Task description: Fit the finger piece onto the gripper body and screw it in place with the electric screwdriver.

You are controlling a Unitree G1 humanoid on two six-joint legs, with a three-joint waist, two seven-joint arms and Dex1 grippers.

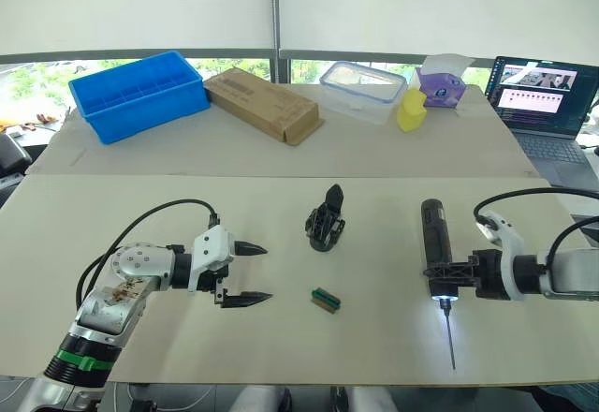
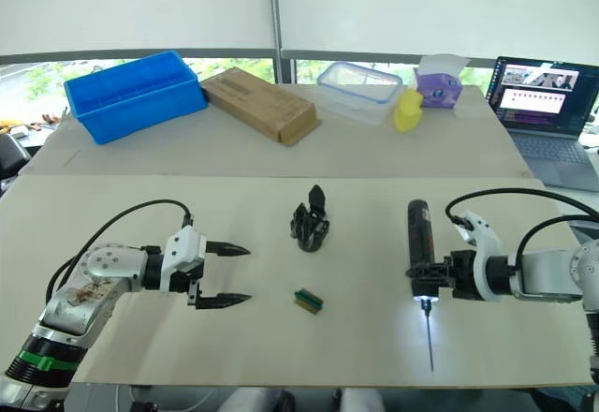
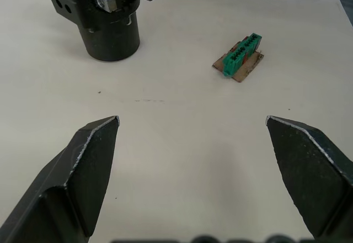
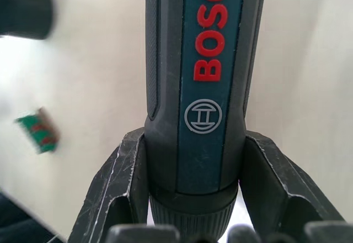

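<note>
The gripper body (image 1: 325, 222) stands on its round base mid-table, one pointed black finger sticking up from it; in the left wrist view the gripper body (image 3: 107, 16) is ahead of the fingers. A loose finger piece is out of view. My left gripper (image 1: 267, 272) hovers open and empty to the body's left, its tips wide apart over bare table (image 3: 192, 120). My right gripper (image 1: 440, 270) is shut on the electric screwdriver (image 1: 435, 234) near its lit front end, with the thin bit pointing toward the table's near edge. The right wrist view shows both fingers clamping the screwdriver (image 4: 204, 61).
A small green-and-brown block (image 1: 325, 299) lies between the two grippers, in front of the body. On the rear table sit a blue bin (image 1: 140, 92), a cardboard box (image 1: 262, 103), a clear container (image 1: 363, 89), a yellow object (image 1: 411, 110) and a laptop (image 1: 547, 94).
</note>
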